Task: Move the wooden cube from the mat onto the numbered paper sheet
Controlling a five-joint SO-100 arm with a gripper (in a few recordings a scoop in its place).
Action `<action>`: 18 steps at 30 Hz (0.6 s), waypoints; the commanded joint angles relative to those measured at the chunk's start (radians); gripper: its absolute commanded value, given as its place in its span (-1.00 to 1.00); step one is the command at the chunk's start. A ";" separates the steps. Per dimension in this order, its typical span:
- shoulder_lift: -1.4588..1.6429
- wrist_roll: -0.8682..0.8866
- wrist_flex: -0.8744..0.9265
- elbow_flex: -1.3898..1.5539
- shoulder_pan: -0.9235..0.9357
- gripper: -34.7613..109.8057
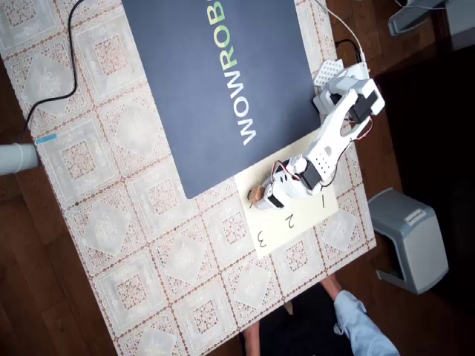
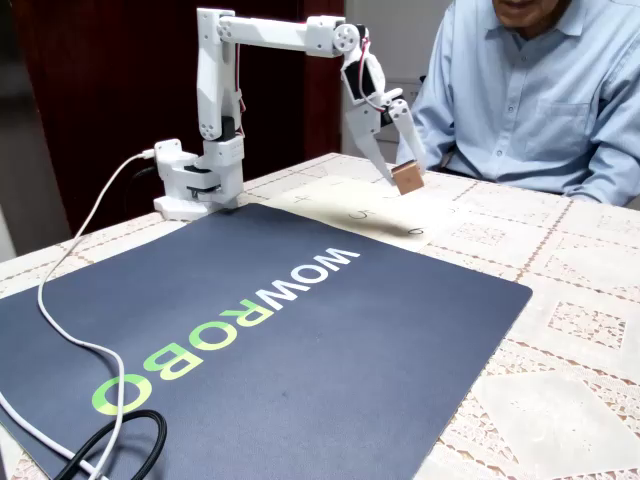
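The white arm reaches out over the numbered paper sheet [image 1: 297, 219], a cream sheet [image 2: 345, 200] lying beside the navy mat's edge. My gripper [image 2: 402, 172] is shut on the wooden cube [image 2: 407, 177], a small light-brown block held in the air above the sheet. From overhead the cube [image 1: 257, 196] peeks out at the gripper [image 1: 261, 196] tip, over the sheet's corner nearest the mat [image 1: 208, 74]. The mat [image 2: 300, 340] with WOWROBO lettering has nothing standing on it. Digits 1, 2 and 3 show on the sheet; the arm covers the rest.
The arm's base [image 2: 195, 185] stands at the mat's far corner. A white cable [image 2: 60, 320] and a black one [image 2: 110, 445] cross the mat's near-left part. A person in a blue shirt [image 2: 520, 90] sits behind the table. A grey stool [image 1: 408, 237] stands off the table edge.
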 commanded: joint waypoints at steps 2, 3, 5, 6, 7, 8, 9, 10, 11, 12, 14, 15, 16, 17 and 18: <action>-0.196 0.009 0.095 -0.356 -0.126 -0.52; -0.253 0.011 0.112 -0.434 -0.133 -0.52; -0.357 0.008 0.141 -0.575 -0.147 -0.52; -0.403 0.006 0.156 -0.632 -0.158 -0.52; -0.448 0.006 0.172 -0.684 -0.169 -0.52; -0.486 0.008 0.184 -0.721 -0.178 -0.52; -0.512 0.008 0.190 -0.738 -0.184 -0.52; -0.534 0.011 0.189 -0.746 -0.186 -0.52; -0.555 0.011 0.187 -0.756 -0.186 -0.52; -0.581 0.012 0.192 -0.778 -0.181 -0.52; -0.629 0.012 0.221 -0.824 -0.179 -0.52; -0.653 0.014 0.239 -0.847 -0.183 -0.52; -0.673 0.008 0.256 -0.864 -0.186 -0.52; -0.689 0.006 0.265 -0.876 -0.187 -0.52; -0.699 0.005 0.267 -0.882 -0.187 -0.52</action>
